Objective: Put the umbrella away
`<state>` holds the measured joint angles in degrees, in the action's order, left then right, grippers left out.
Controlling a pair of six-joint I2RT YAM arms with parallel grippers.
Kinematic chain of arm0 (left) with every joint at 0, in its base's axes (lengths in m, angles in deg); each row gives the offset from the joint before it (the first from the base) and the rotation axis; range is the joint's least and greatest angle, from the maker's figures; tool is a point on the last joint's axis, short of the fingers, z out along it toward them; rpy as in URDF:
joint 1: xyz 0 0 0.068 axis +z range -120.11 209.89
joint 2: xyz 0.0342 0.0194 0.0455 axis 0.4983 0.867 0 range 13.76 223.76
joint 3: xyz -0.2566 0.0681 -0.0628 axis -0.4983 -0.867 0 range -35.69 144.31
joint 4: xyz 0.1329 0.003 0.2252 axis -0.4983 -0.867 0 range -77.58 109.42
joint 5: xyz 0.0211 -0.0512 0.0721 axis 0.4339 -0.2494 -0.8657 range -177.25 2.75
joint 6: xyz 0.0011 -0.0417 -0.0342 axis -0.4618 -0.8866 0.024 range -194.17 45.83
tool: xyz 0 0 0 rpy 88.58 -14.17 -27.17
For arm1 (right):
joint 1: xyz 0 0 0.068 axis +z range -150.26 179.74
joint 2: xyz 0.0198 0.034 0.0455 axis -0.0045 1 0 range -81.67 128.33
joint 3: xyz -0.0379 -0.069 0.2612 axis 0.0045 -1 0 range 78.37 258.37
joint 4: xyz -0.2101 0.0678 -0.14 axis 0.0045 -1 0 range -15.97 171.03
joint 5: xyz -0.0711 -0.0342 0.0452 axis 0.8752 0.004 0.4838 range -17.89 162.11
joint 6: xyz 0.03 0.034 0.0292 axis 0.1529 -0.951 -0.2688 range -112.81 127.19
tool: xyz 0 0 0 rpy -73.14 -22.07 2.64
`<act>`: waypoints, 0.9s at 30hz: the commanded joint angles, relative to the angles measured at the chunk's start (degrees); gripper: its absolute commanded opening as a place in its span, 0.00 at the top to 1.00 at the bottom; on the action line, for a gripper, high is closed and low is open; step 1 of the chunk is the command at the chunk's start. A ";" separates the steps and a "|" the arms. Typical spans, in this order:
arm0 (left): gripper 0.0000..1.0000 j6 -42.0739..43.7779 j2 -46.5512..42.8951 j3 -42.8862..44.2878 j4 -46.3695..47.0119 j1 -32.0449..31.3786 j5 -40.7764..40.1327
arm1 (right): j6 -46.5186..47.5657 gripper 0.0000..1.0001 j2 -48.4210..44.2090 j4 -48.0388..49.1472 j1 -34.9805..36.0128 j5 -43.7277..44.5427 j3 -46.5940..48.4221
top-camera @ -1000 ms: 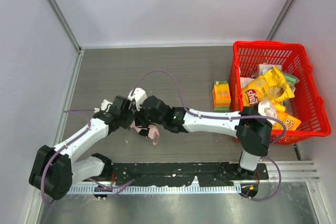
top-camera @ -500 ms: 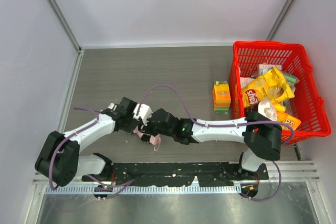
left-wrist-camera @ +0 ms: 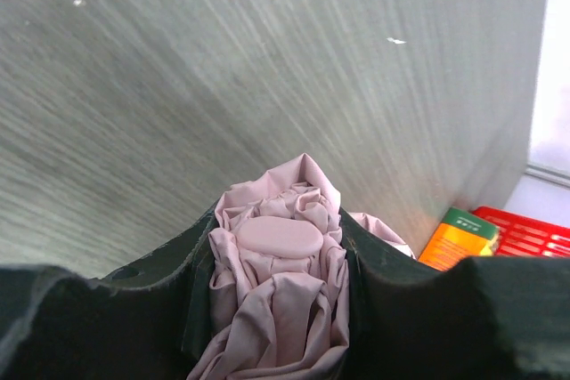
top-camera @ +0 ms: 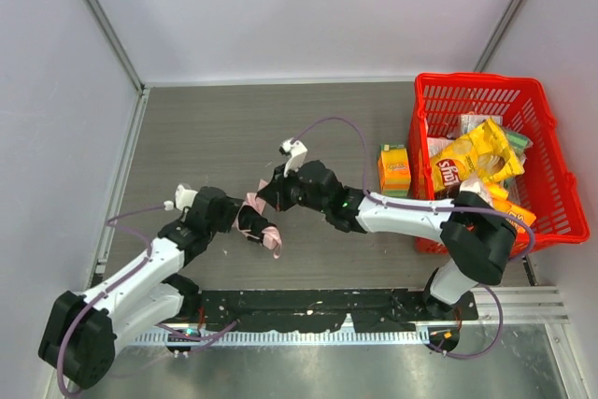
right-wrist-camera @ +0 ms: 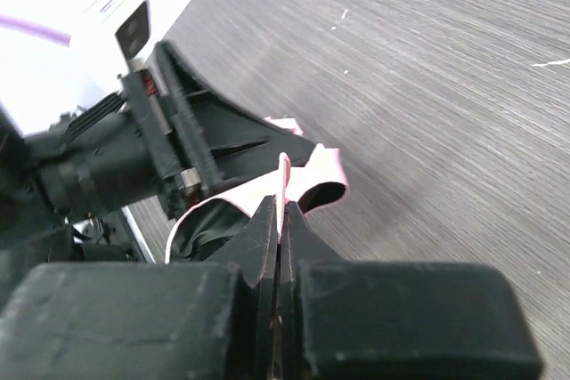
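A grey wood-grain table [top-camera: 215,128] fills the floor of a white-walled enclosure, meeting the walls at a pale seam on the left, far and right sides. A broad stretch of open surface runs from the arms to the far wall and the left wall. A red plastic lattice basket [top-camera: 476,78] stands at the right edge, against the right wall. It holds packets, the topmost a crumpled yellow snack bag [top-camera: 476,161] with a red logo whose white lettering is too small to read with certainty. Just left of the basket, apart from it, stands a small orange-and-green carton [top-camera: 394,171]; its printing cannot be read. The pale pink thin-fabric compact umbrella [top-camera: 262,223] is in the near left-centre of the table, between the two arms and well apart from the basket. The left gripper [top-camera: 238,220] reaches in from the near left, and its dark fingers [left-wrist-camera: 200,264] press on both sides of the bunched pink fabric, clamping the bundle. The right gripper [top-camera: 269,195] stretches across from the right. Its jaws are pressed together, pinching the narrow pink strap [right-wrist-camera: 312,180], which loops out just beyond the fingertips above the table.
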<state>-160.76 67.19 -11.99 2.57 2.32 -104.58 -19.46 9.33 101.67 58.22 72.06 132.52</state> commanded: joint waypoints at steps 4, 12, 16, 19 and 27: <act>1.00 7.74 -4.38 -9.71 9.96 0.33 -6.06 | -7.54 0.99 -3.29 8.01 -8.98 -1.79 0.09; 1.00 13.64 -6.58 -15.88 23.35 0.41 -6.32 | -1.30 0.99 8.99 2.31 -16.90 -4.95 2.87; 1.00 13.55 -4.48 -16.50 24.92 0.33 -7.29 | -0.15 0.99 14.02 1.67 -17.35 -7.94 3.34; 1.00 15.12 0.69 -17.02 31.58 0.33 -6.50 | -0.07 0.99 15.08 3.96 -17.43 -6.55 2.28; 1.00 19.18 9.93 -17.82 43.91 0.33 -6.84 | 0.46 0.99 17.36 1.16 -18.22 -1.61 3.41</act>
<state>-147.60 74.92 -28.62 44.65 2.23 -107.11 -22.11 25.64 101.19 44.08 60.93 133.72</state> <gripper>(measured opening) 0.432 0.036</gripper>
